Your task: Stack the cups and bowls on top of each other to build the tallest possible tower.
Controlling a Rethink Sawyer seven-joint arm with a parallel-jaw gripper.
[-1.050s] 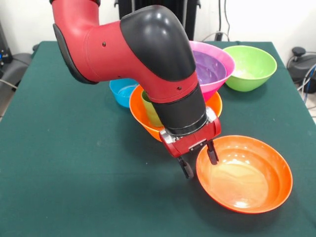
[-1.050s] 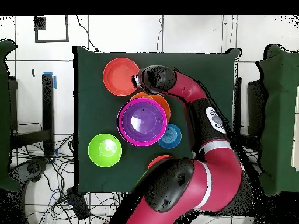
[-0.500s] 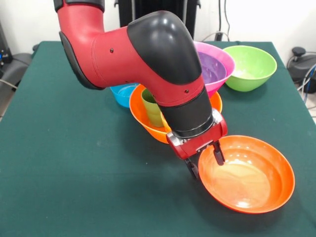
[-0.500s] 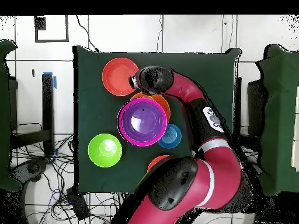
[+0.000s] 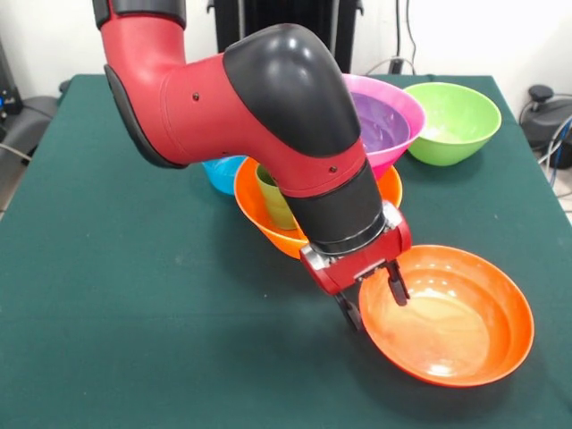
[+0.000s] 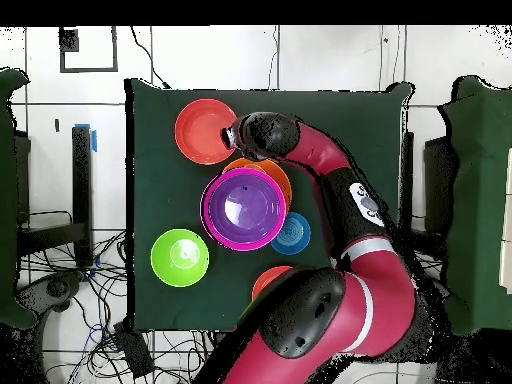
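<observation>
cup (image 5: 271,198) in bowl (image 5: 268,223), pincer (image 5: 375,299) astride rim

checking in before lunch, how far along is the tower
Early. Done: the purple bowl sits in the pink bowl, over the light orange bowl holding a green cup. In hand: the hand straddles the red-orange bowl's rim. Left: the lime bowl and blue bowl stand apart.

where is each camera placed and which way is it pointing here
Front view: sits across the table, well above it, looking down over the cloth at the red-orange bowl; shows the arm's elbow, wrist and the end effector, one finger either side of that bowl's rim.
Overhead view: sits above the table, looking straight down; shows the whole arm curving up from the bottom edge to the end effector.
Shared: the red-orange bowl, pink bowl, lime green bowl, blue bowl.
</observation>
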